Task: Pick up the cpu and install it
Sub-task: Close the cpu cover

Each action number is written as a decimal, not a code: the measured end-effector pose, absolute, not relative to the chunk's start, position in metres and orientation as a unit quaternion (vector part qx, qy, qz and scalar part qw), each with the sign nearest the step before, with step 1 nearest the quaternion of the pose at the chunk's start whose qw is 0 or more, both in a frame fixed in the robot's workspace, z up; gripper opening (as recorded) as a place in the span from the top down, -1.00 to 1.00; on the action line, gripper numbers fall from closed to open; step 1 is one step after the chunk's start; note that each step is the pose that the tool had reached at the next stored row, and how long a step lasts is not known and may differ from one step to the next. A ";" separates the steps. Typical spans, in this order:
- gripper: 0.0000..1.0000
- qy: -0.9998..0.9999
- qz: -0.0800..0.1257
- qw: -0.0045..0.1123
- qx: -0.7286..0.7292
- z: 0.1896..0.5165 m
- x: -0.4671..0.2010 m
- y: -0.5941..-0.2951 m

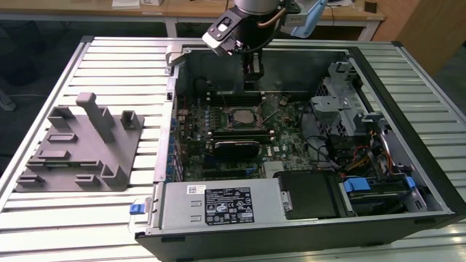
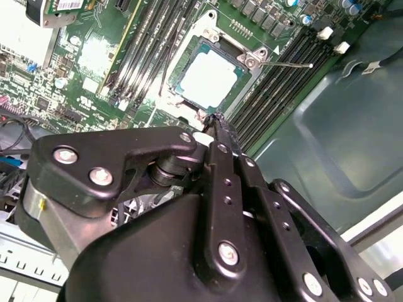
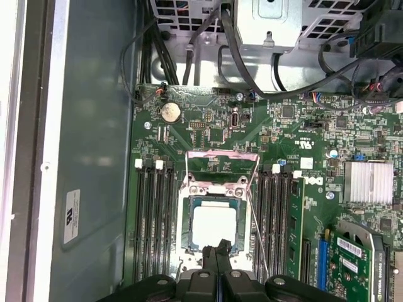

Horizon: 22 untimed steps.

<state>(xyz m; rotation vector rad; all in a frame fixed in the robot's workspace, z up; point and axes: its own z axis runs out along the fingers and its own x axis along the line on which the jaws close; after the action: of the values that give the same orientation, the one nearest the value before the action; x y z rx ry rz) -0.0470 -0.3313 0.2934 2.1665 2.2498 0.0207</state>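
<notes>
The cpu (image 3: 214,226) lies flat in the motherboard socket, its silvery top showing inside the metal frame, and is seen in both wrist views (image 2: 211,78). In the exterior view the cpu (image 1: 244,115) sits mid-board inside the open computer case. My gripper (image 3: 217,253) hangs just above one edge of the socket, its two black fingers pressed together with nothing between them. The gripper (image 2: 217,121) is lifted off the chip. In the exterior view the gripper (image 1: 251,76) hangs over the far part of the case. The socket's load plate (image 3: 223,165) stands raised and its thin lever (image 3: 259,242) is swung free.
Memory slots (image 3: 154,220) flank the socket on both sides. A black card (image 1: 234,146) and a silver heatsink (image 3: 368,182) sit on the board. The power supply (image 1: 218,204) and drive cage (image 1: 342,103) crowd the case. A grey fixture (image 1: 80,147) stands on the exterior view's left.
</notes>
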 end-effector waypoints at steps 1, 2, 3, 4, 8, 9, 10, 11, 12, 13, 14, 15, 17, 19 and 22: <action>0.79 0.720 0.007 0.009 0.694 0.293 -0.047 -0.331; 0.79 0.720 0.007 0.009 0.694 0.293 -0.047 -0.331; 0.79 0.720 0.007 0.009 0.694 0.293 -0.047 -0.331; 0.79 0.720 0.007 0.009 0.694 0.293 -0.047 -0.331; 0.79 0.720 0.006 0.009 0.694 0.293 -0.043 -0.331; 0.79 0.720 0.006 0.009 0.694 0.293 -0.041 -0.331; 0.79 0.720 0.006 0.009 0.694 0.294 -0.040 -0.331; 0.79 0.720 0.006 0.009 0.694 0.294 -0.039 -0.331; 0.79 0.720 0.007 0.009 0.694 0.293 -0.037 -0.331; 0.79 0.720 0.007 0.009 0.694 0.293 -0.036 -0.331; 0.79 0.720 0.007 0.009 0.694 0.293 -0.034 -0.331; 0.79 0.720 0.007 0.009 0.694 0.293 -0.033 -0.331; 0.79 0.720 0.007 0.009 0.694 0.293 -0.031 -0.331; 0.79 0.720 0.007 0.009 0.694 0.293 -0.030 -0.331; 0.79 0.720 0.007 0.009 0.694 0.293 -0.028 -0.331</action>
<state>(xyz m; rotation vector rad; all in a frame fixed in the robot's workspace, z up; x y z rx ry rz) -0.0278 -0.3313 0.2935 2.1664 2.2499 0.0203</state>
